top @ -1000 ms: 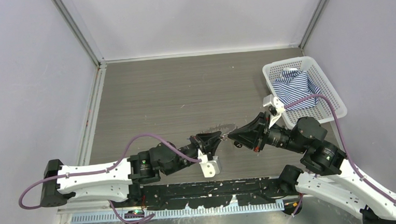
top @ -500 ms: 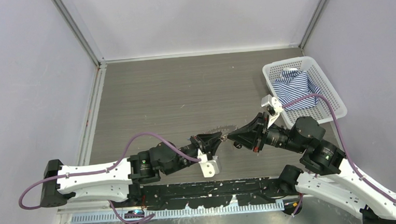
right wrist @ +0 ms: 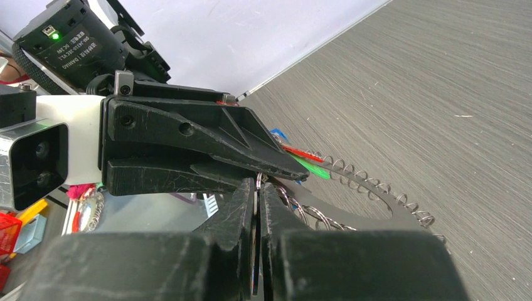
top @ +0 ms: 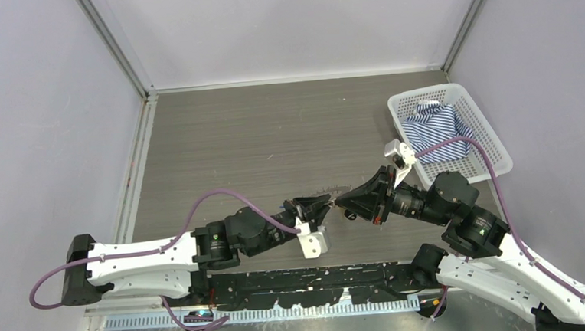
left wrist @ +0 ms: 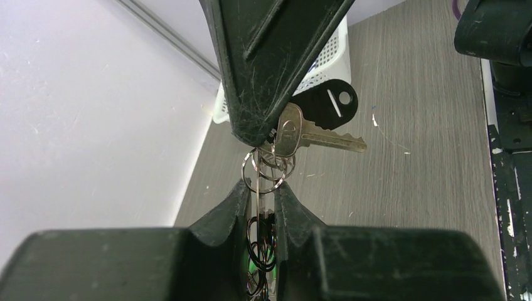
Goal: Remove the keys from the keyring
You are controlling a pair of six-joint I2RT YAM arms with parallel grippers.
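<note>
The keyring point(right wrist: 383, 204) is a flat grey ring with small wire loops along its rim, held above the table. My left gripper point(top: 319, 204) is shut on it; in the left wrist view it runs edge-on between the fingers point(left wrist: 235, 204). Green point(right wrist: 312, 167), red and blue key heads lie beside the left gripper point(right wrist: 292, 170). My right gripper point(top: 343, 201) meets it tip to tip and is shut on a silver key point(left wrist: 304, 133). That key's blade sticks out sideways, hooked to small split rings point(left wrist: 268, 169). A black tag point(left wrist: 326, 103) hangs behind it.
A white plastic basket point(top: 495, 141) holding a folded blue-striped shirt point(top: 434, 126) stands at the right, close behind the right arm. Grey walls close in the wood-grain table point(top: 272, 136) at the left, back and right. A black rail runs along the near edge.
The left arm has edged slightly to the right, toward the right gripper. Both grips are unchanged and the keyring stays between the two tips.
</note>
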